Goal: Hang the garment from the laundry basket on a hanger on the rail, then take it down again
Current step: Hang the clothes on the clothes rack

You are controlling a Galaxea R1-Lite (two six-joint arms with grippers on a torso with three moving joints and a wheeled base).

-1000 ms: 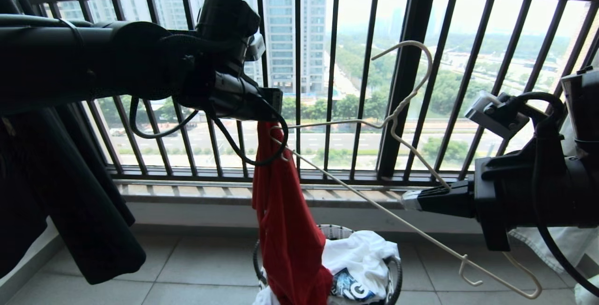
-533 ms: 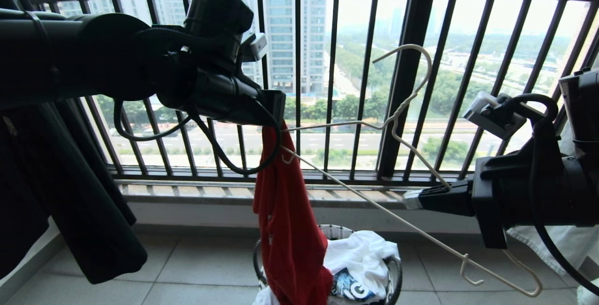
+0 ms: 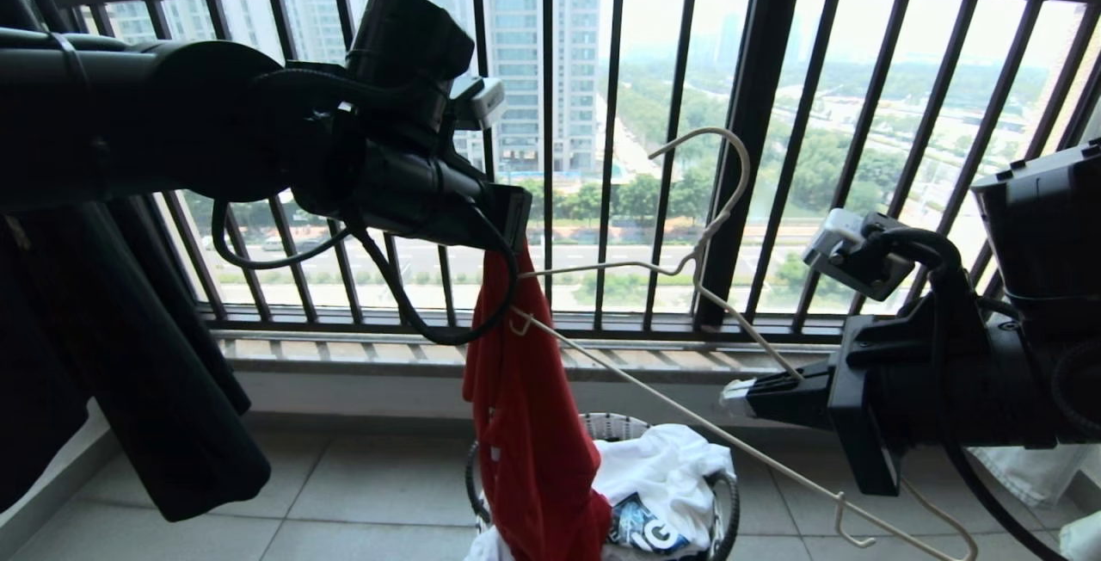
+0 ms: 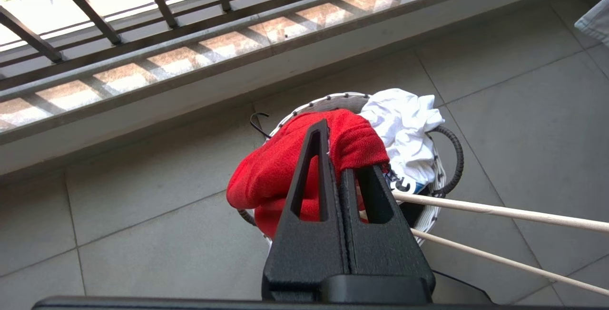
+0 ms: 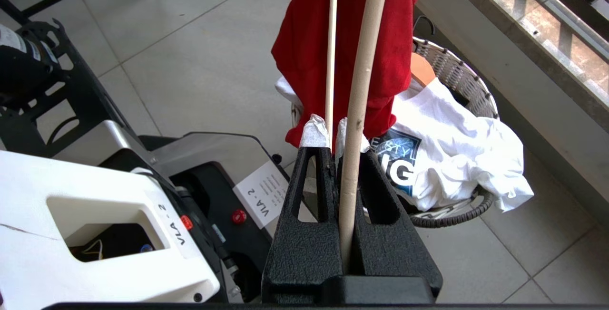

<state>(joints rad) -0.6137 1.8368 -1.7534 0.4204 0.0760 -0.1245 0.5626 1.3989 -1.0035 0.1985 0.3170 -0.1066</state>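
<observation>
A: Far left, a black garment (image 3: 129,389) hangs by the window railing (image 3: 550,157). Not ours. Left gripper (image 3: 514,217) next: fingers pressed together, pinching the red T-shirt (image 3: 529,423) at its top edge.

B: Why so high?

A: Likely so the shirt hangs free. It drapes straight down, its lower end reaching the laundry basket (image 3: 729,501), where a white printed shirt (image 3: 662,475) lies bunched.

B: And the hanger (image 3: 654,268)?

A: Tilted, hook up toward the railing. Its left end sits against the shirt just under the left gripper; I judge it is being fed into the neck or a sleeve, but cannot tell which.

B: Who holds it?

A: Right gripper (image 3: 740,393), low on the right. Fingers (image 5: 316,134) closed on one sloping arm of the hanger; the other wire runs beside them. Holding the far side leaves the near end free to enter the cloth.

B: The rail?

A: Not visible. Hanging not yet done.
</observation>
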